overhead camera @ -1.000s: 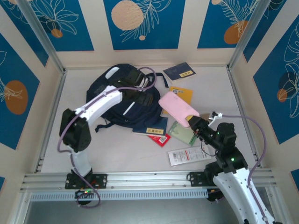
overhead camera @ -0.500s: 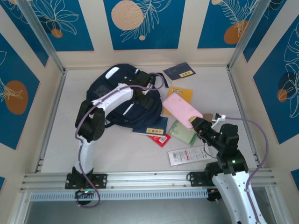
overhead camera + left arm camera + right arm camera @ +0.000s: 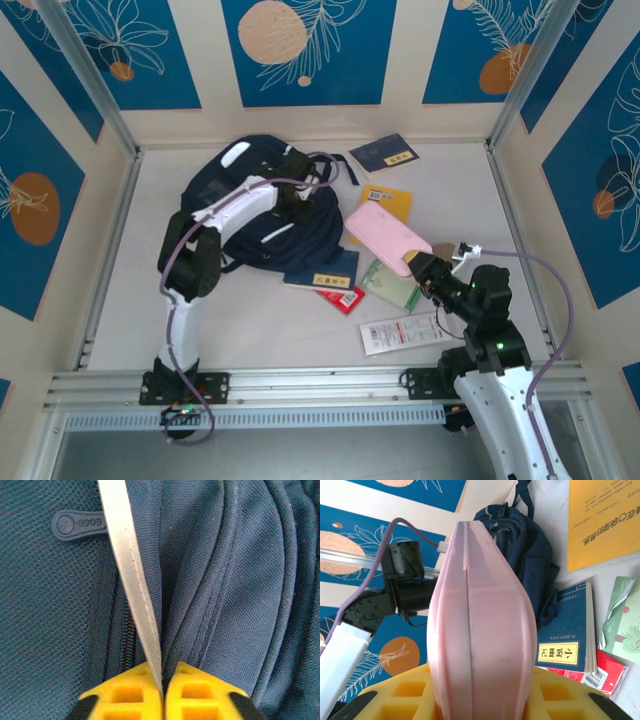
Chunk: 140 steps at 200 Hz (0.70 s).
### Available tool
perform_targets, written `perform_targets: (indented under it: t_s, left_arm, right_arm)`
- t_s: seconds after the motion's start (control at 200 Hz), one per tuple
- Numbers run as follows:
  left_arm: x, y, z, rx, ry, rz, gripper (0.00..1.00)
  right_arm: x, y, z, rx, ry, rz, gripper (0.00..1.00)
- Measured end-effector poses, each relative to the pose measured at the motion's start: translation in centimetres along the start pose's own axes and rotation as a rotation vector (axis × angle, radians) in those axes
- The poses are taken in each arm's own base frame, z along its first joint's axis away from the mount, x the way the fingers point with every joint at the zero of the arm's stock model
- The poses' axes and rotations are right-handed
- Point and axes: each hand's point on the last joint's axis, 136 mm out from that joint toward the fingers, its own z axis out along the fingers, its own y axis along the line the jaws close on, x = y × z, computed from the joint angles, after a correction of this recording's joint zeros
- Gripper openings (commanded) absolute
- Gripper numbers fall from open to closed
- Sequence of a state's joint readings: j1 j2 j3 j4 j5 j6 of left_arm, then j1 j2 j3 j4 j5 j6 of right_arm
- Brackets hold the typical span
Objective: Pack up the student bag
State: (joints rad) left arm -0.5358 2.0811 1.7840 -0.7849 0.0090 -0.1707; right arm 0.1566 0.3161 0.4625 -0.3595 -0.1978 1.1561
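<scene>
- Student bag (image 3: 262,205) lies slumped on the table (image 3: 260,325), left of centre towards the back wall
- Left gripper (image 3: 298,196) is down on the bag's right side. In its wrist view, the left gripper (image 3: 163,692) has its yellow pads (image 3: 125,695) pressed together, with no gap. They pinch a pale strip (image 3: 131,575) of the bag that runs up beside a zip seam
- Right gripper (image 3: 414,262) is right of centre, clear of the bag. Its jaws are partly open, clamped on a pink case (image 3: 385,236). The wrist view shows the case (image 3: 480,625) edge-on between the fingers (image 3: 405,692), tilted up off the table
- A navy book with a yellow label (image 3: 322,272) touches the bag's near edge and overlaps a red item (image 3: 343,297)
- A green packet (image 3: 392,285) lies just beside it, partly under the pink case
- A yellow book (image 3: 392,200) is right of the bag; a navy booklet (image 3: 385,152) is near the back wall
- A white packet (image 3: 400,333) lies nearest the arms
</scene>
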Motion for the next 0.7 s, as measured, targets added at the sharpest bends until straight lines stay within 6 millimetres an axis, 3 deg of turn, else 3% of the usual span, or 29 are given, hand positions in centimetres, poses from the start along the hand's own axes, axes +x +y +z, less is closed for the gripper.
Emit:
perform_targets:
  t_s: [0.35, 0.475, 0.7]
  left_arm:
    - [-2.6, 3.4, -12.6, 0.103, -0.239, -0.183, 0.04]
    - [-2.0, 3.6, -14.8, 0.114, -0.254, -0.190, 0.05]
    - [-1.2, 3.7, -17.8, 0.176, -0.275, -0.212, 0.00]
  right_arm:
    - [1.6, -1.1, 2.5, 0.044, 0.150, 0.012, 0.27]
    - [3.0, -0.6, 3.8, 0.038, 0.236, -0.007, 0.28]
    - [6.2, 2.4, 6.9, 0.004, 0.402, -0.092, 0.28]
